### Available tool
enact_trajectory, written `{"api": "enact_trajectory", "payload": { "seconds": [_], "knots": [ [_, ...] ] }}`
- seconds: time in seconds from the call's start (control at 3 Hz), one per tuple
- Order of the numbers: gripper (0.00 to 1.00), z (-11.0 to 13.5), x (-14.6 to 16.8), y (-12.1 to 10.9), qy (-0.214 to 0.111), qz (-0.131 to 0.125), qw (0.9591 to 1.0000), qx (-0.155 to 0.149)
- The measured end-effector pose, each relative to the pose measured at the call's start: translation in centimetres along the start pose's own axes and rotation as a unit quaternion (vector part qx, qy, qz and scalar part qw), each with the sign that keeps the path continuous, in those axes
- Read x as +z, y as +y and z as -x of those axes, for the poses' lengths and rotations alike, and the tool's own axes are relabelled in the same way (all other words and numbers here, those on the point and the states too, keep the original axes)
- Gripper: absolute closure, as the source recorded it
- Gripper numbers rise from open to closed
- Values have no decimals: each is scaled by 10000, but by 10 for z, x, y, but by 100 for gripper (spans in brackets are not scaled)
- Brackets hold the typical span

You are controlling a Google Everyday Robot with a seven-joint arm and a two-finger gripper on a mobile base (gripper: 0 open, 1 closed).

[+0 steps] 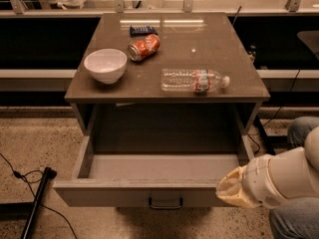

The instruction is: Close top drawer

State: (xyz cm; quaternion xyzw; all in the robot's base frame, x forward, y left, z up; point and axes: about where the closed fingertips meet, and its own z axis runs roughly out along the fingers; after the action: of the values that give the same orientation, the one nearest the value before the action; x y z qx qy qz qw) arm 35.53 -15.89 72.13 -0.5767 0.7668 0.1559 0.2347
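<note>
Top drawer stands pulled far out from under the tabletop, its grey inside showing and its handle facing outward. The gripper sits at the front's right end, probably placed there to push; it is closed.

Probably a lab, speckled floor, loose cables, end effector at top drawer front
</note>
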Motion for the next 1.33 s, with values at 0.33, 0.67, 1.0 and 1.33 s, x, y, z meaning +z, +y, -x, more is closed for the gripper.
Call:
{"api": "enact_trajectory", "payload": {
  "seconds": [0.33, 0.67, 1.0, 1.33],
  "knots": [
    [100, -10, 15, 14, -151, 204, 9995, -214],
    [100, -15, 35, 23, -43, 435, 9982, -399],
    [100, -18, 55, 25, 58, 461, 9980, -435],
    [100, -23, 68, 21, 171, 155, 9995, -222]
  ]
}}
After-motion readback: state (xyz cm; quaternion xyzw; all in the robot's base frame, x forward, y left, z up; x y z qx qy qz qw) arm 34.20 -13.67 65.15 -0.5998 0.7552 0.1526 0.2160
